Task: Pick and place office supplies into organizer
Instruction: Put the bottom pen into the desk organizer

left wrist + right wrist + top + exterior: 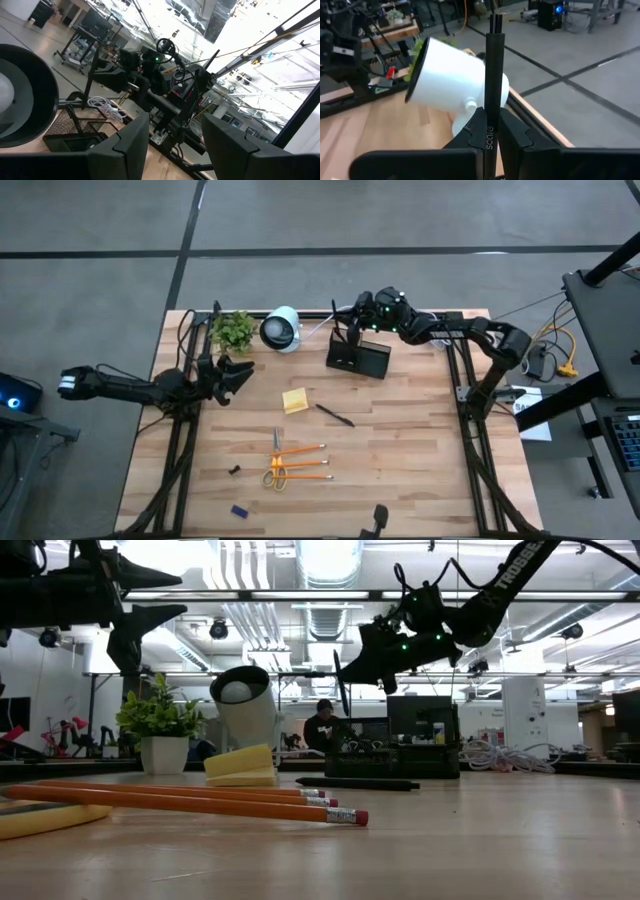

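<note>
tiny dark clip (234, 470) too small to identify, scissors (45, 819) cut off at low view's edge

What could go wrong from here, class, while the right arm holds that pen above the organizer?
1. The right gripper pinches the black pen only around its middle, so it might tilt or slip.
2. The white round device stands near the organizer; the arm could knock it.
</note>
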`<action>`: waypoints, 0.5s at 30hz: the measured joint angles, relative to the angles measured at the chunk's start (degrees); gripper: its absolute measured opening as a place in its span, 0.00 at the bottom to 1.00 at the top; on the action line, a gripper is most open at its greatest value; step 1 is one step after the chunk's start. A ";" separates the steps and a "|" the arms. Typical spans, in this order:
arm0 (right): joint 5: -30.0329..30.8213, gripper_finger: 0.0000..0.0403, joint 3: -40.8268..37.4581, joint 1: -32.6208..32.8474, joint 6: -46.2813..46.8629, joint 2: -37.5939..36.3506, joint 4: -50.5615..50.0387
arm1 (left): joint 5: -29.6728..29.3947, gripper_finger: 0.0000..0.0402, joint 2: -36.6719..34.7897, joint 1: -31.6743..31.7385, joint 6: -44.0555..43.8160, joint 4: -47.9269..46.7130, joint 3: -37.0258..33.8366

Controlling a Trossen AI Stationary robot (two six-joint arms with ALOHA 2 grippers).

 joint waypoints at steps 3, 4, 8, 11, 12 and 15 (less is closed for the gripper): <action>0.03 0.03 0.00 -0.03 -0.72 -0.07 0.13 | 0.02 0.41 -0.23 0.00 0.00 0.02 0.00; 0.04 0.03 0.00 -0.03 -0.76 -0.06 0.04 | 0.02 0.41 -0.23 0.00 -0.02 0.10 0.00; -0.42 0.03 0.02 -0.01 -1.81 0.65 -0.43 | 0.02 0.41 -0.23 0.00 -0.02 0.09 0.00; -1.31 0.03 0.02 0.04 -2.26 2.19 -1.28 | 0.02 0.41 -0.23 0.00 0.00 -0.05 0.00; -1.52 0.03 0.02 0.05 -2.22 2.69 -1.28 | 0.02 0.41 -0.23 0.00 0.00 -0.04 0.00; -1.79 0.03 0.02 0.08 -2.22 3.72 -1.13 | 0.02 0.41 -0.23 0.00 -0.02 -0.03 0.00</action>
